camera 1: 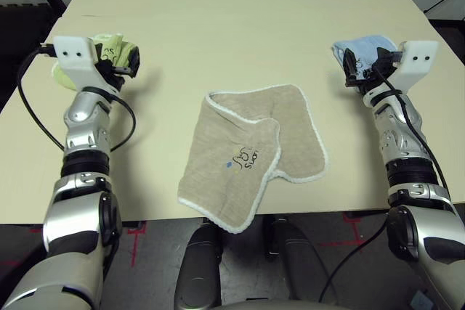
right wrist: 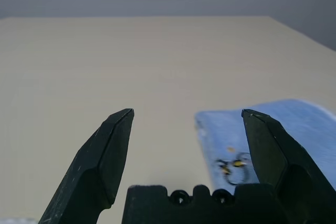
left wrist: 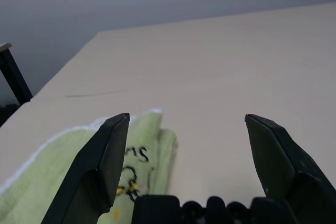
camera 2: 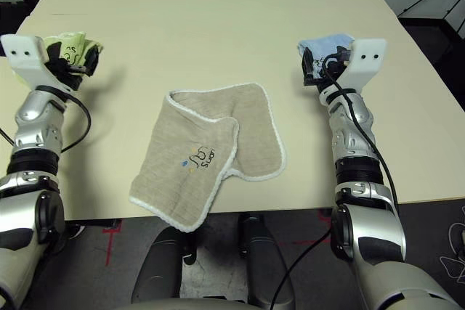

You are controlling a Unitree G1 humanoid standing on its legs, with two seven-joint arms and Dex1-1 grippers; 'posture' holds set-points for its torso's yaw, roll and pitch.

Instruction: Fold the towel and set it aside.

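Observation:
The beige towel (camera 1: 251, 154) lies loosely folded in the middle of the table's near part, its dark logo (camera 1: 245, 159) facing up. Its near corner hangs over the table's front edge. My left gripper (camera 1: 125, 65) hovers to the towel's left, above a light-green towel. In the left wrist view it (left wrist: 186, 119) stands open with nothing between its fingers. My right gripper (camera 1: 354, 69) hovers to the towel's right, over a light-blue towel. In the right wrist view it (right wrist: 186, 113) is also open and holds nothing. Neither gripper touches the beige towel.
A folded light-green towel (camera 1: 109, 43) lies at the table's left edge, under my left gripper. On the right lies a folded light-blue towel (camera 1: 369, 43), under my right gripper. The cream table (camera 1: 218, 12) stretches bare beyond the beige towel.

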